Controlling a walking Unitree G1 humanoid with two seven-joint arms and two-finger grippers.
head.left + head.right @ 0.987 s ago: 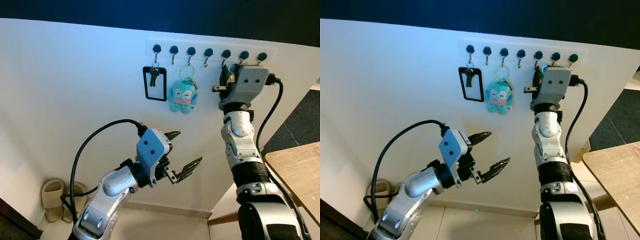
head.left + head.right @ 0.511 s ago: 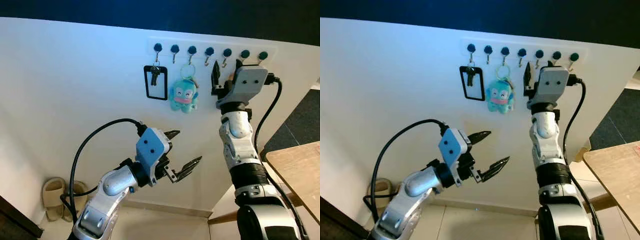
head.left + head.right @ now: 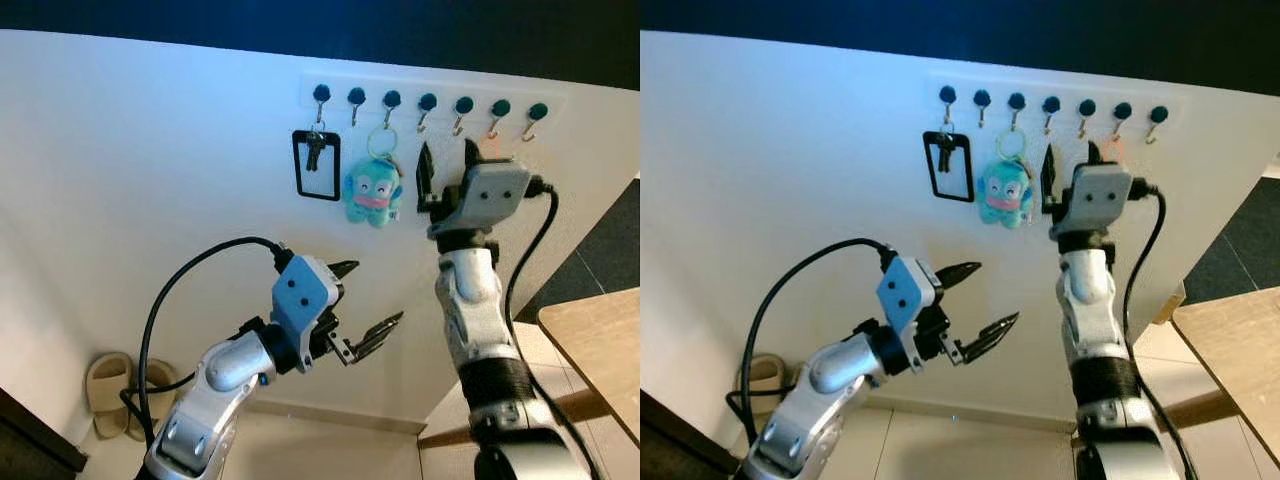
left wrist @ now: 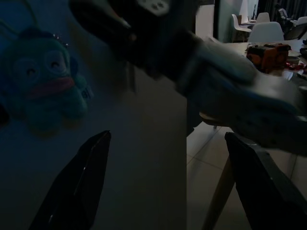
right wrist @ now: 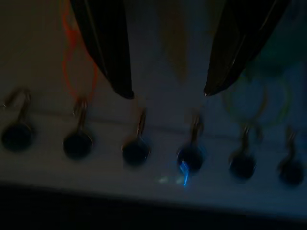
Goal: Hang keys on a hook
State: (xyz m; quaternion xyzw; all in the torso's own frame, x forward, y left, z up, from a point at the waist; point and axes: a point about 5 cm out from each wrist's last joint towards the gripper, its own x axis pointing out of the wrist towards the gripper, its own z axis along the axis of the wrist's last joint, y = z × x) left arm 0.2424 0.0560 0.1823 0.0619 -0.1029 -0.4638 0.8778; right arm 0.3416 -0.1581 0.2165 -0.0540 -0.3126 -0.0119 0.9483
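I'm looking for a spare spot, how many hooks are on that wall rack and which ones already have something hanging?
7 hooks in one row on the rack. First from the left holds keys, third a blue plush keychain, sixth something orange half hidden behind the right gripper. The rest look free.

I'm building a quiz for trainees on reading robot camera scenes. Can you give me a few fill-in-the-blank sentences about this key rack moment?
1. The hook rack on the wall has ____ hooks.
2. The plush keychain hanging from the third hook from the left is ____ in colour.
3. The right gripper is raised just below the rack, its jaws ____.
4. The left gripper is held low, away from the rack, with its jaws ____.

Missing words: seven; blue-green; open; open
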